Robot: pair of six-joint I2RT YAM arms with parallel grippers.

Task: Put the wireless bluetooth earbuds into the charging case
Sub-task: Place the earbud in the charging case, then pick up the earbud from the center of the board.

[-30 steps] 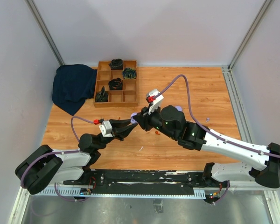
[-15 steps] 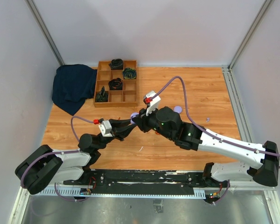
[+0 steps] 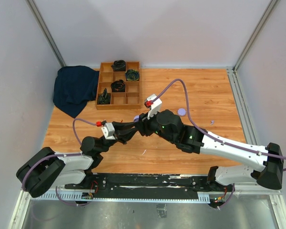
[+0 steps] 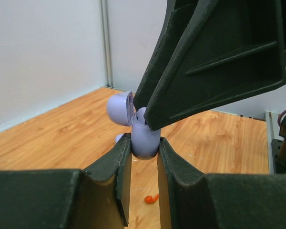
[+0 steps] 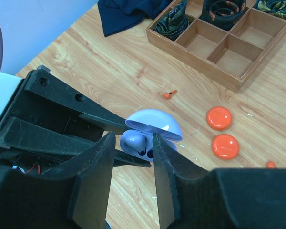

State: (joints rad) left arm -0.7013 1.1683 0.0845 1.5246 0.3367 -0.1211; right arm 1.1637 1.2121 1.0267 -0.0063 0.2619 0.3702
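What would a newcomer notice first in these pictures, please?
The two grippers meet mid-table: the left gripper clamps a lilac case with its lid open, while the right gripper closes in over it. Behind them a wooden tray sits beside a dark cloth, and two orange discs lie nearby.

Wooden table (image 3: 205,90) with compartment tray (image 3: 118,86), dark cloth (image 3: 75,88), orange discs (image 5: 219,118), lilac disc (image 3: 181,112).

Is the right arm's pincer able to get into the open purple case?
Probably yes. The right pincer hangs right above the case, whose lid is open, while the left pincer holds it steady below.
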